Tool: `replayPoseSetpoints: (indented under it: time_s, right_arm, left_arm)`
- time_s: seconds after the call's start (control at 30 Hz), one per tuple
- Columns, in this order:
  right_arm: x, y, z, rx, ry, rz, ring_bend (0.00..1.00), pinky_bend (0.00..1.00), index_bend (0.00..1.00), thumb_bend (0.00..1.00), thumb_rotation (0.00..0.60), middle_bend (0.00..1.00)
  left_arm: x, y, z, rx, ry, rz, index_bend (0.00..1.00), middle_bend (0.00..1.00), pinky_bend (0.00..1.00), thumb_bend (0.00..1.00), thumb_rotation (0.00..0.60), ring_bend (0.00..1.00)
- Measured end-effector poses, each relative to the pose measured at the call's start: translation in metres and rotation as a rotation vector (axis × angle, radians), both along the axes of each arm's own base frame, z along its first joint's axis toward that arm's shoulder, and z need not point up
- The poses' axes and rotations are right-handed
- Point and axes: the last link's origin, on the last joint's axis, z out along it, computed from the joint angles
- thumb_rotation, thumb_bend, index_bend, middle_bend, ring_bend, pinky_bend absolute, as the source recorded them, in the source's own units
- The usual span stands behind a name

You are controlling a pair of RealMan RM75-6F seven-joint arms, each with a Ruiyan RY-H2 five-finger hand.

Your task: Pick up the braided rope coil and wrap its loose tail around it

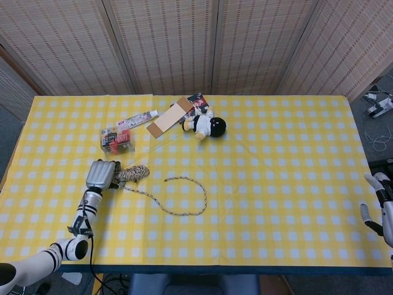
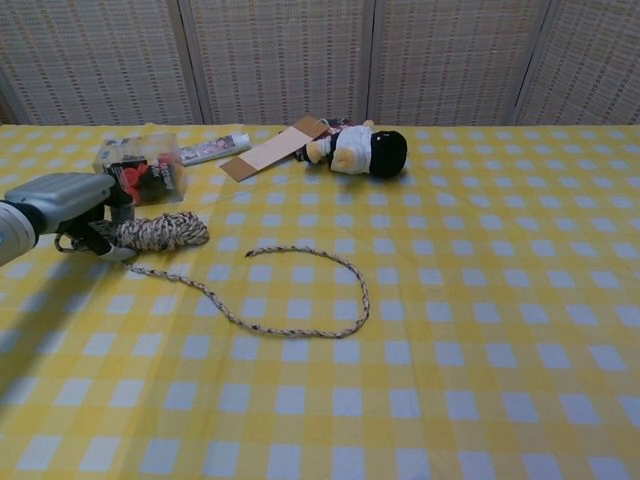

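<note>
- Two hands are showing: the left hand (image 1: 102, 174) is sitting at the left side of the yellow checked tablecloth (image 1: 276, 184), and the right hand (image 1: 377, 203) is hanging off the table's right edge, well apart from everything on it.
- Fingers of the left hand are curling around one end of the braided rope coil (image 2: 160, 231), gripping it; the coil's other end is poking out toward the table's middle.
- From the chest view, the coil is lying low, at or just above the cloth; whether it is touching the cloth I cannot tell.
- Trailing from the held end, the loose tail (image 2: 300, 330) is lying on the cloth, running toward the robot and then bending back in an open hook whose tip is ending near the table's middle.
- Only a slice of the right hand is in view at the picture's edge; its fingers are standing apart and nothing is visible in them.
- Behind the left hand, a clear plastic box (image 1: 118, 139) with red and dark contents is standing just beside the coil.
- Farther back, a flat printed packet (image 1: 136, 118), a strip of brown cardboard (image 1: 169, 117) and a black-and-white plush toy (image 1: 209, 126) are lying in a loose row, the toy touching the cardboard's far end.
</note>
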Motion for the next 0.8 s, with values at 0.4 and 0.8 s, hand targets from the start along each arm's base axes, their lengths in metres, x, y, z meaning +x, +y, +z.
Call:
replayPoseSetpoints:
  time_s: [0.4,0.8]
  right_arm:
    - [0.015,-0.007,0.0,0.043,0.015,0.045,0.17,0.29,0.18,0.41,0.6,0.28]
    - [0.056,-0.039,-0.014,0.21,0.106,0.18,0.18,0.29,0.23,0.43,0.6,0.31]
  left_arm:
    - [0.007,0.004,0.023,0.032,-0.18,-0.04,0.69,0.67,0.41,0.25,0.516,0.56]
    - [0.038,-0.006,0.058,0.045,-0.388,-0.132,0.7,0.68,0.42,0.25,0.504,0.56]
